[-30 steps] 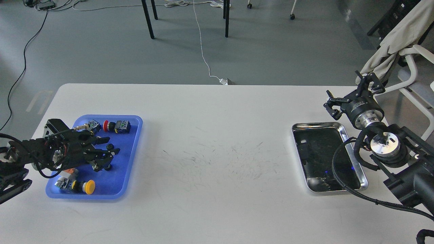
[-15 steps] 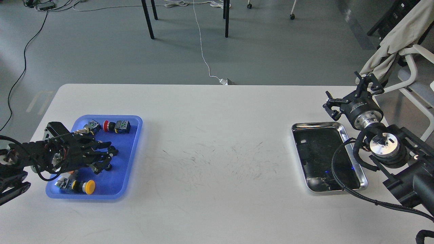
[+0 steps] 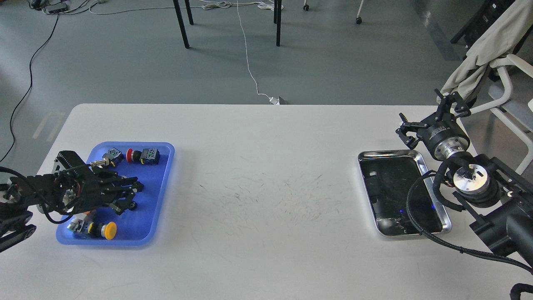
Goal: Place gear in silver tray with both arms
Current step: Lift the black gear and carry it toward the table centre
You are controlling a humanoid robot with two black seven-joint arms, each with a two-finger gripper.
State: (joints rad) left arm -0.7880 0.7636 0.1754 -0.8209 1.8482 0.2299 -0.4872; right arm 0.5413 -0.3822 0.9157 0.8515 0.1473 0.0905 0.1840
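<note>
- Head view: left gripper (image 3: 132, 195) sits low over the blue tray (image 3: 160, 200); its dark fingers blur together, so clenched or released, I cannot tell.
- A yellow-capped button (image 3: 109, 230) and a red-capped one (image 3: 130, 155) lie in that tray.
- Right gripper (image 3: 431, 118) hangs spread wide, holding nothing, just beyond the silver tray (image 3: 444, 219) at the table's (image 3: 266, 166) right end.
</note>
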